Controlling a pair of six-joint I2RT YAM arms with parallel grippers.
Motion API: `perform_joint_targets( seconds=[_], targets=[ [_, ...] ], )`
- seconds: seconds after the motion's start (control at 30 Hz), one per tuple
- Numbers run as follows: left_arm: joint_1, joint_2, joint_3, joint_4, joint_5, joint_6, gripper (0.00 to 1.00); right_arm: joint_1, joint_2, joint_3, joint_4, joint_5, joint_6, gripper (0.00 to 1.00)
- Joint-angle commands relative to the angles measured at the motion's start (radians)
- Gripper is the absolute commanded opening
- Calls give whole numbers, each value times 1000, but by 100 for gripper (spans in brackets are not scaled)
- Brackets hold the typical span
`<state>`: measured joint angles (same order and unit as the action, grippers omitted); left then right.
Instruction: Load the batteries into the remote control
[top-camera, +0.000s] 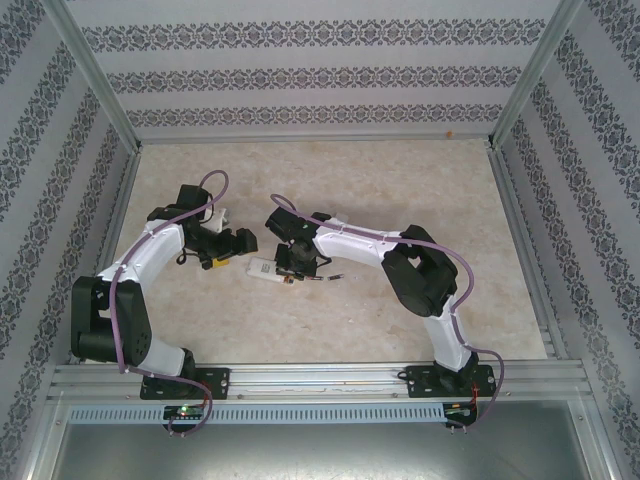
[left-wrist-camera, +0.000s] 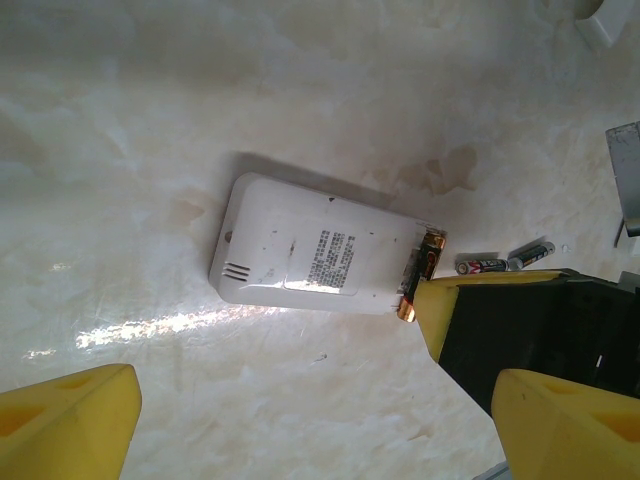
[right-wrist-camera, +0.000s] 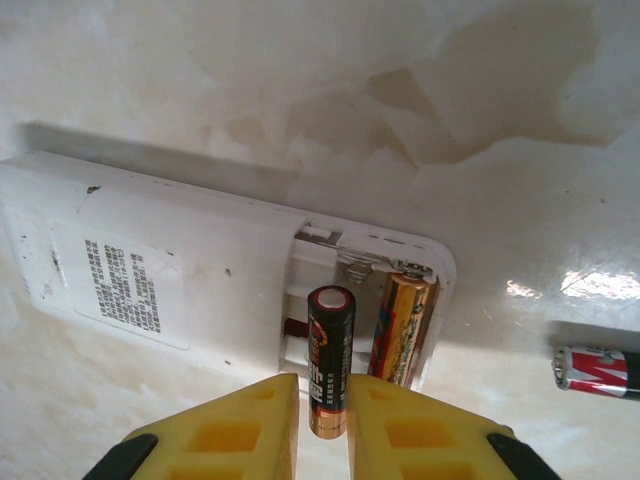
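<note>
Fingers of right gripper (right-wrist-camera: 322, 400) stand narrow on both sides of one dark-orange battery (right-wrist-camera: 330, 350); whether they press it, I cannot tell. This battery is over the free slot in the open compartment of the remote control (right-wrist-camera: 180, 270), beside a second battery (right-wrist-camera: 402, 325) that lies inside. Left gripper (left-wrist-camera: 310, 400) is spread wide and holds nothing. Two loose batteries (left-wrist-camera: 481, 265) lie further on the table (left-wrist-camera: 300, 100).

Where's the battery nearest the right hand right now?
Right wrist view, bottom centre: the battery sits tilted between the right hand's fingers, over the empty slot in the remote's open compartment, beside the seated battery.
</note>
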<state>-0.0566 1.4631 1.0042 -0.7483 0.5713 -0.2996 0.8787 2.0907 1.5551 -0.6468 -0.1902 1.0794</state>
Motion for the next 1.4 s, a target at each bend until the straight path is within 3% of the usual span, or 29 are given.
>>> perform_joint_targets(
  seconds=[0.0, 0.4, 1.37],
  targets=[
    [5, -26, -10, -3, -6, -4, 91, -12, -3, -4, -22, 18, 18, 19],
    [5, -29, -16, 2, -4, -3, 91, -20, -16, -21, -32, -18, 86, 16],
    [5, -21, -31, 15, -5, -4, 92, -9, 18, 50, -78, -34, 41, 16]
  ],
)
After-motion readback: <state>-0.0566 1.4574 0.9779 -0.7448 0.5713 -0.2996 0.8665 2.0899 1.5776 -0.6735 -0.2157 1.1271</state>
